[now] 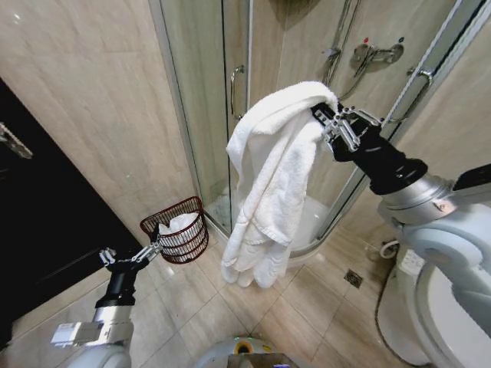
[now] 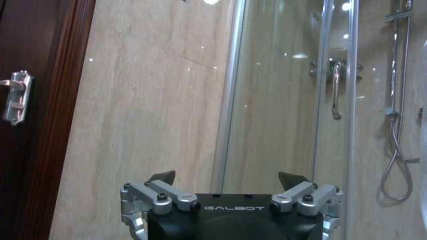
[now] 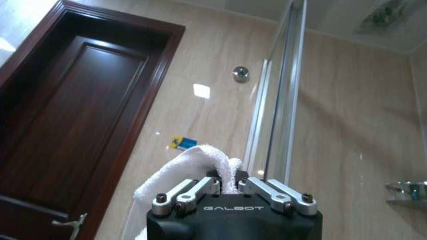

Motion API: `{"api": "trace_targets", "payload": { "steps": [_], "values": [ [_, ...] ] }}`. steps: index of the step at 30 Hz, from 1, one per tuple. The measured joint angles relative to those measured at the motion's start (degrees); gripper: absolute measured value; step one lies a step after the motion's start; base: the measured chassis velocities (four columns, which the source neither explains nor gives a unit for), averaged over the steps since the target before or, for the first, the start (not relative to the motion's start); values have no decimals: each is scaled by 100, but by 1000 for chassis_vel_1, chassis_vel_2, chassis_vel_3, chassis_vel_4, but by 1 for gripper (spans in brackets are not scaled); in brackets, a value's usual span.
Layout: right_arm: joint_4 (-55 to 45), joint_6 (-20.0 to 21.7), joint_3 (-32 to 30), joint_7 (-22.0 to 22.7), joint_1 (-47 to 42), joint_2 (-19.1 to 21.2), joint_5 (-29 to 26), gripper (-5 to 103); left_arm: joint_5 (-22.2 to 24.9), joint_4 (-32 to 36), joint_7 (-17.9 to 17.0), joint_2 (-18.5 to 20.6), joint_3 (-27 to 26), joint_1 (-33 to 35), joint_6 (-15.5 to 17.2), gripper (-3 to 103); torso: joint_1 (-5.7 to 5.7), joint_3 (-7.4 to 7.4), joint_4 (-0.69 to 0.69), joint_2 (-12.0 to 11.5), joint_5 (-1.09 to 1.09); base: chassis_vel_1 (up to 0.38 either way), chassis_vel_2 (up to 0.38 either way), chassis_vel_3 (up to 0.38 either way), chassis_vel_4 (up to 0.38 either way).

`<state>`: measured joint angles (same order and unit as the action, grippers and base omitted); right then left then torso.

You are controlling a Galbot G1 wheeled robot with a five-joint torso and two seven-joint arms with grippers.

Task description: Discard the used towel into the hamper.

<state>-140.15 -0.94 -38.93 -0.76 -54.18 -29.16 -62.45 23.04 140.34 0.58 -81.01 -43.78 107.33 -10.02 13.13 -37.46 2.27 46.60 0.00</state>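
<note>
Low at seven o'clock in the head view, the left gripper [image 1: 153,249] hangs beside the floor on its black arm, its silver fingers spread apart with nothing between them; the left wrist view shows the same claw [image 2: 230,180] wide open against a beige marble-look wall and the glass shower door [image 2: 287,100]. Just beyond those fingertips, at about eight o'clock from the frame's centre, stands the small round dark reddish-brown wire hamper [image 1: 178,231], upright on the beige floor tiles [image 1: 199,307] by the corner of the shower enclosure, with some white cloth already lying inside it. Up at two o'clock, the right gripper [image 1: 326,121] is raised high and pinches the top fold of a large white terry towel [image 1: 268,184]; the towel drapes down in long folds from the claw, its lower edge hanging free above the floor, to the right of the hamper and apart from it. From the right wrist view the fingers [image 3: 193,192] are pressed together on a bunched ridge of the white towel [image 3: 193,162], with a dark wooden door [image 3: 73,125] behind.
</note>
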Motion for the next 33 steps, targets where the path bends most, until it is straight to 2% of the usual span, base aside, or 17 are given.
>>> {"api": "trace_targets", "payload": {
  "steps": [14,33],
  "values": [
    [37,10,-529,31,-277,-35,-143,9,0,0,0,0,0,0,0,100,27,-27,-1,55,0,0,0,0,0],
    [7,11,-612,32,-335,-31,-163,9,0,0,0,0,0,0,0,100,221,-244,0,470,0,0,0,0,0]
  ]
}}
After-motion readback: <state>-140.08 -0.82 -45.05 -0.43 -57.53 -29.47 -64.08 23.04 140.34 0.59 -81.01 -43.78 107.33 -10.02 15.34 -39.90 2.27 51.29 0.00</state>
